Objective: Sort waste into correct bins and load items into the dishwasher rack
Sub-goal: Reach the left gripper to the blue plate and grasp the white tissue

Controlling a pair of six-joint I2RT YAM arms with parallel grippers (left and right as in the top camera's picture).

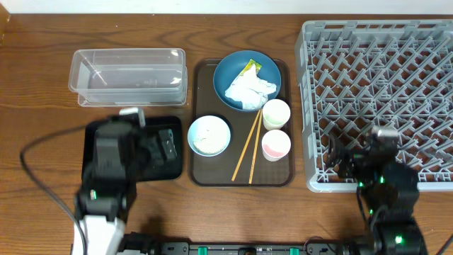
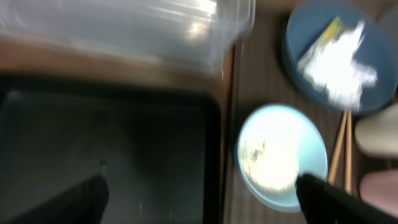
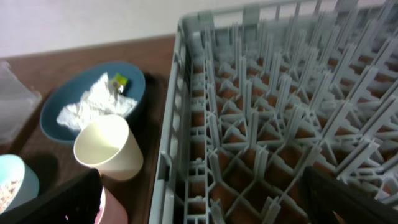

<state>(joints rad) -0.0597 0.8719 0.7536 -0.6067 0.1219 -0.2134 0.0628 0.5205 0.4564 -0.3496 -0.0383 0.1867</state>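
Note:
The dark-blue plate (image 1: pixel 237 71) holds the crumpled white napkin (image 1: pixel 249 91) and the yellow-green wrapper (image 1: pixel 250 68). The pale-blue bowl (image 1: pixel 209 134) has rice grains in it (image 2: pixel 273 158). The cream cup (image 1: pixel 276 113), pink cup (image 1: pixel 276 145) and chopsticks (image 1: pixel 248 145) lie on the brown tray. My left gripper (image 1: pixel 166 145) is open and empty over the right part of the black tray (image 2: pixel 112 149), next to the bowl. My right gripper (image 1: pixel 340 159) is open and empty above the front-left corner of the grey rack (image 1: pixel 382 99). The clear tub (image 1: pixel 127 74) stands behind the black tray.
The brown serving tray (image 1: pixel 202 170) sits between the bins and the rack. The rack's upright pegs (image 3: pixel 280 93) fill the right wrist view, with the cream cup (image 3: pixel 109 146) just left of the rack wall. A black cable (image 1: pixel 32 170) loops at the front left.

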